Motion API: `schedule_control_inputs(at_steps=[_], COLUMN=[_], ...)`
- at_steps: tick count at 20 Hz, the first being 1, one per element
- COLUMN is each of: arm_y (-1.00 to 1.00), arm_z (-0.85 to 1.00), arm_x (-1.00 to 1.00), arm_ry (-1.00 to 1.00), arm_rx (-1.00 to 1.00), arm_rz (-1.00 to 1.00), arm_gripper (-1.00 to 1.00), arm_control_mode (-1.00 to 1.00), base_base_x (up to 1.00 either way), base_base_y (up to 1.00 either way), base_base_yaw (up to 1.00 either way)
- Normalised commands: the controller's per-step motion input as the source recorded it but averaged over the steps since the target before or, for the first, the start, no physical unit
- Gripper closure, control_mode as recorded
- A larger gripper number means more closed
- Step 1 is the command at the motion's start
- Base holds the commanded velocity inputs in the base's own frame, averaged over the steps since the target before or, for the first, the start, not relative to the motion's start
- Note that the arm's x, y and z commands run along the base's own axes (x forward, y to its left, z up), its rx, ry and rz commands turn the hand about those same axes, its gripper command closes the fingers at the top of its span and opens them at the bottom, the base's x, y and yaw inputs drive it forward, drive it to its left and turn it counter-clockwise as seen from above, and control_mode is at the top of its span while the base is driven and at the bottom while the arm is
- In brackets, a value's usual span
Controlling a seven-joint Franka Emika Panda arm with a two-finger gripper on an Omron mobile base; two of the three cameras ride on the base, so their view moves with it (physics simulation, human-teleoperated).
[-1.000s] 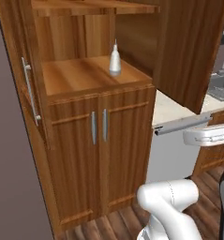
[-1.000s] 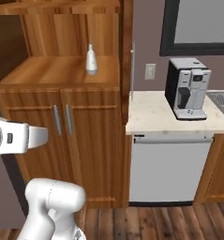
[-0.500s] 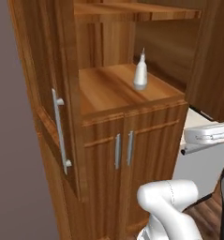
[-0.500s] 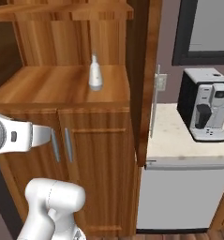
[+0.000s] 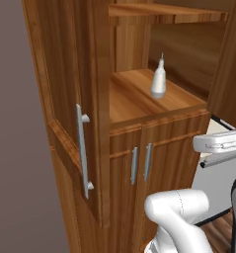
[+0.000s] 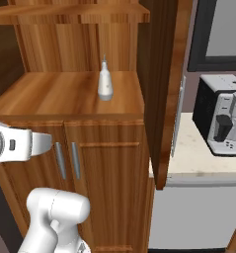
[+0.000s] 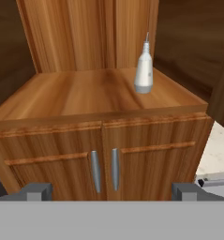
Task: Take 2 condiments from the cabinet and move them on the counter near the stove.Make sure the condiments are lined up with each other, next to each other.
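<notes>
The whitish pear-shaped bottle (image 5: 158, 82) (image 6: 105, 84) (image 7: 143, 71) with a thin nozzle stands upright on the brown cabinet's middle shelf (image 7: 80, 96), toward the back right. The cabinet's long door (image 5: 65, 99) hangs open at the left with its silver bar handle (image 5: 82, 150). My gripper (image 7: 111, 193) is open and holds nothing. It sits in front of the lower doors, below and short of the bottle. The red bottle and the stove are out of view. A strip of beige counter (image 6: 201, 158) lies right of the cabinet.
The cabinet's right door (image 6: 164, 89) stands open edge-on between the shelf and the counter. A coffee machine (image 6: 222, 116) sits on that counter, with a white appliance front (image 6: 193, 217) beneath it. An upper shelf (image 6: 70, 12) overhangs the bottle. Two closed lower doors have silver handles (image 7: 104, 169).
The whole picture has shifted and grown: the base has driven closer to the cabinet, bringing the left door into the foreground. The bottle has stayed in place on its shelf.
</notes>
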Motion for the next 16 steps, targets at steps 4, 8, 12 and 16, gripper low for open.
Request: schedule_control_inputs(at_steps=[4,8,12,16], arm_y=[0.0,0.0,0.0,0.0], arm_z=[0.0,0.0,0.0,0.0], arm_x=[0.0,0.0,0.0,0.0], arm_ry=[0.0,0.0,0.0,0.0], arm_rx=[0.0,0.0,0.0,0.0], arm_rz=[0.0,0.0,0.0,0.0], arm_gripper=[-1.0,-1.0,-1.0,-1.0], arm_control_mode=[1.0,1.0,1.0,1.0], base_base_x=[0.45,0.42,0.39,0.36], base_base_y=[0.08,0.21,0.16,0.1], base_base_yaw=[0.0,0.0,0.0,0.0])
